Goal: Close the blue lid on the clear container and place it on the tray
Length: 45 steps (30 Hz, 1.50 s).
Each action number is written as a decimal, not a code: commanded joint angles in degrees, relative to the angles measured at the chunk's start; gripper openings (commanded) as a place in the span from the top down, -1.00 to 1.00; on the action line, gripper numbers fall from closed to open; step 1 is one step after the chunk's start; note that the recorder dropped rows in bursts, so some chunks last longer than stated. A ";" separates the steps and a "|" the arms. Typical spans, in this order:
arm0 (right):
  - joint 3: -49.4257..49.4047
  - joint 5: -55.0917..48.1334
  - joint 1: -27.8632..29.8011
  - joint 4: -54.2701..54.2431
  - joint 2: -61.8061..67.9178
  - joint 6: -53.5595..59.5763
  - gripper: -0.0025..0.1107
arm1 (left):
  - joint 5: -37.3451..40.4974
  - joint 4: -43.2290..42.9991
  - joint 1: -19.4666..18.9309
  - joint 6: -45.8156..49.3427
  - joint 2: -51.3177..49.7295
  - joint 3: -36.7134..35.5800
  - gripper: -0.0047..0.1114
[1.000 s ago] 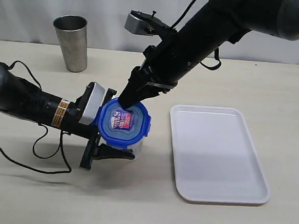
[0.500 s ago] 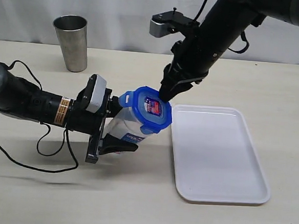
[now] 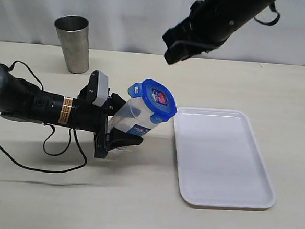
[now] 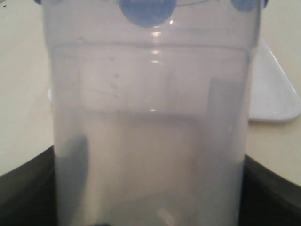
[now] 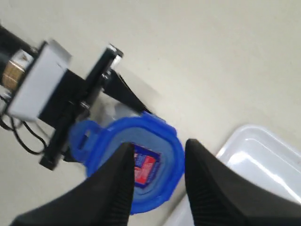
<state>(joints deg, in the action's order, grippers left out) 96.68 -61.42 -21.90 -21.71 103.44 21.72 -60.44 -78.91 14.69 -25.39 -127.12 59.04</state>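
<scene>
The clear container [image 3: 129,114] hangs tilted above the table, with my left gripper [image 3: 120,124] shut around its lower body. The blue lid [image 3: 155,99] with its red-blue sticker sits on the container's mouth, facing up and toward the tray [image 3: 220,161]. In the left wrist view the container [image 4: 150,117] fills the frame between dark fingers [image 4: 23,193]. My right gripper [image 3: 174,47] hangs open and empty well above the lid. The right wrist view shows the right gripper [image 5: 159,145] spread over the lid [image 5: 106,136] without touching it.
A grey steel tumbler [image 3: 73,42] stands at the back left. The white tray lies flat just right of the held container, its corner showing as tray [image 4: 277,89] and tray [image 5: 263,155]. The left arm's cable loops over the table on the left.
My right gripper has lifted off the lid and risen up and back. The left gripper has swung the container, lid on, toward the tray.
</scene>
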 commanded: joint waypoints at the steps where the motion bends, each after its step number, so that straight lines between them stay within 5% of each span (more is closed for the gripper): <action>1: -1.44 1.18 -4.35 2.31 -4.20 -7.45 0.34 | 2.37 2.00 -0.07 -0.39 0.35 0.03 0.92; 8: -1.49 1.28 -16.99 25.87 -1.43 -28.45 0.10 | 2.30 1.88 -0.07 -0.60 0.35 0.03 0.92; 14: -1.39 1.75 -16.71 29.03 3.54 -31.96 0.18 | 1.36 1.75 -0.07 -0.82 0.35 0.03 0.92; 25: -1.39 7.24 -15.53 25.62 5.70 -30.42 0.18 | 0.98 1.64 -0.07 -0.66 0.35 0.03 0.92; 36: -1.39 1.53 -15.53 21.09 10.37 -26.03 0.19 | 0.98 1.64 -0.07 -0.39 0.35 0.03 0.92; 42: -1.39 0.84 -15.53 17.43 12.17 -19.38 0.50 | 0.27 1.64 -0.07 -0.17 0.35 0.03 0.92; 45: -1.39 -0.62 -15.53 18.07 13.39 -18.72 0.50 | 0.13 1.64 -0.07 -0.17 0.35 0.03 0.92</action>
<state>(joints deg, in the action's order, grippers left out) 96.75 -57.98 -37.11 -1.22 112.89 0.36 -58.61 -76.91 14.59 -26.94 -127.12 59.04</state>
